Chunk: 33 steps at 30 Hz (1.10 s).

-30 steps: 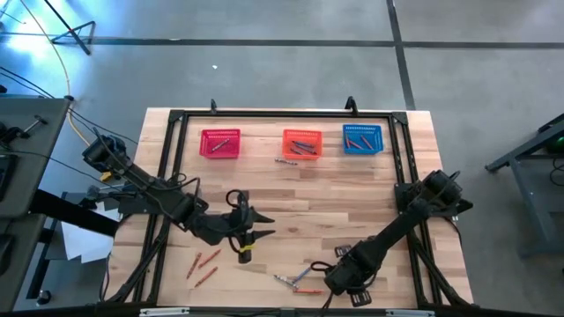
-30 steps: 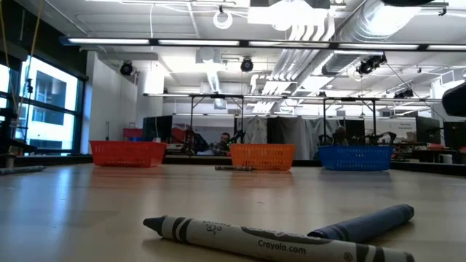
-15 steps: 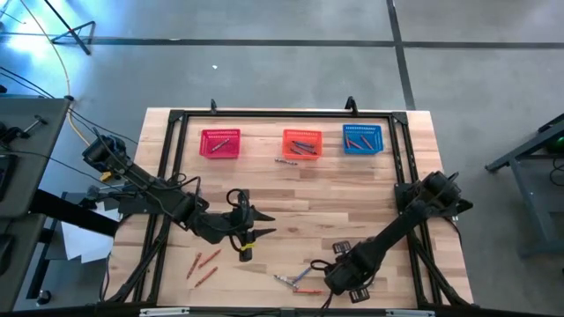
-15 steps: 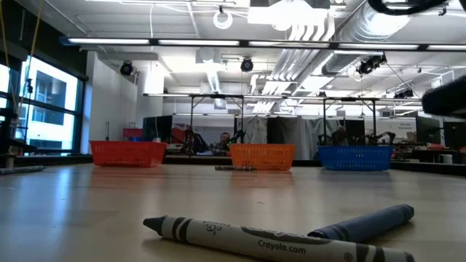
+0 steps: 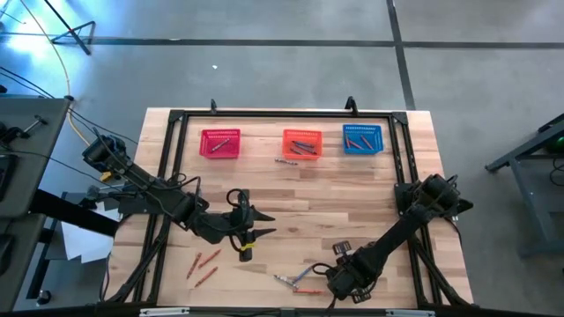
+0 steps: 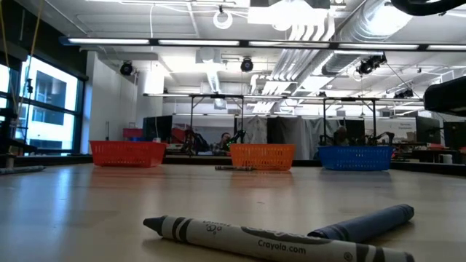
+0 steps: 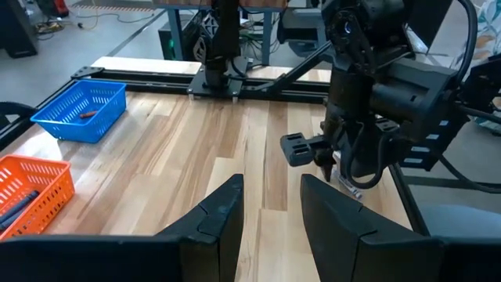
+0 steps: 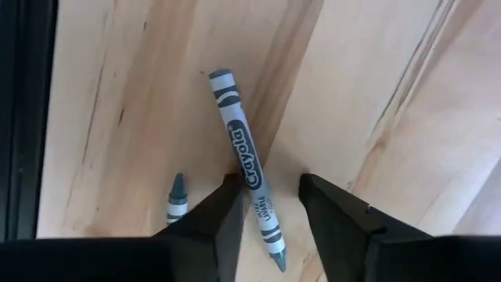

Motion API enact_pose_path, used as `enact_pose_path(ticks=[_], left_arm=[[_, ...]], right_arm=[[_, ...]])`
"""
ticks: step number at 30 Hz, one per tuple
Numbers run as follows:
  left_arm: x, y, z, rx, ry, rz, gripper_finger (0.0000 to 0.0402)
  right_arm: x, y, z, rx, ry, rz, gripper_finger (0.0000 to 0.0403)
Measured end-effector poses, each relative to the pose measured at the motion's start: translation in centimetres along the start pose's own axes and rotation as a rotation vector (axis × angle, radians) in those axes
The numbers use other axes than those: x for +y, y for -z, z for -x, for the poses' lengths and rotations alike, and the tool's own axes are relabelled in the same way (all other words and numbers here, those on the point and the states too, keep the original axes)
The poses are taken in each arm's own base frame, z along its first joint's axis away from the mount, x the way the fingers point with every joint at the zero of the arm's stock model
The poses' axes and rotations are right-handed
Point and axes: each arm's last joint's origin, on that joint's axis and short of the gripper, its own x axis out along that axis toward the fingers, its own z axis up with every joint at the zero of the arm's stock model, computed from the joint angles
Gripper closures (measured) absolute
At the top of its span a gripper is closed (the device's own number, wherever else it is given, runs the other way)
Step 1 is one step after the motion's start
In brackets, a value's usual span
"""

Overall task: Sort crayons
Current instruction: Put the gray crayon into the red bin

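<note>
Right gripper (image 8: 266,207) is pointing straight down at the near table edge, fingers apart, straddling a grey Crayola crayon (image 8: 244,174) lying flat on the wooden table (image 5: 352,198); fingertips not yet touching it. A second grey crayon (image 8: 177,197) is lying just beside. In the low view a grey crayon (image 6: 255,239) and a bluish crayon (image 6: 364,222) are lying nearest the camera. Loose red-orange crayons (image 5: 204,267) are sitting near the front left. Left gripper (image 5: 250,236) is hovering mid-table, fingers apart, empty. Far side: red basket (image 5: 220,143), orange basket (image 5: 301,143), blue basket (image 5: 362,138), each holding crayons; one crayon (image 5: 286,162) is lying just in front of the orange basket.
</note>
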Motion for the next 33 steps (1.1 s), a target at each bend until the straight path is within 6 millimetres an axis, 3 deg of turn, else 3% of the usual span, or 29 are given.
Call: enact_pose_path(ticks=[8,14,18,25,33], left_arm=[[0.0,0.0,0.0,0.0,0.0,0.0,0.0286],[0.0,0.0,0.0,0.0,0.0,0.0,0.0286],[0.0,0.0,0.0,0.0,0.0,0.0,0.0286],[0.0,0.1,0.0,0.008,-0.002,-0.008,0.0286],[0.3,0.2,0.0,0.009,-0.08,-0.107,0.0286]], right_arm=[[-0.2,0.0,-0.1,0.001,0.012,-0.005,0.039],[-0.3,0.1,0.1,0.003,0.015,-0.015,0.0392],[-0.9,0.4,1.5,-0.011,0.047,-0.03,0.0397],[-3.6,1.6,7.0,-0.1,0.215,-0.115,0.04],[-7.9,2.9,14.2,-0.376,0.436,-0.206,0.0401]])
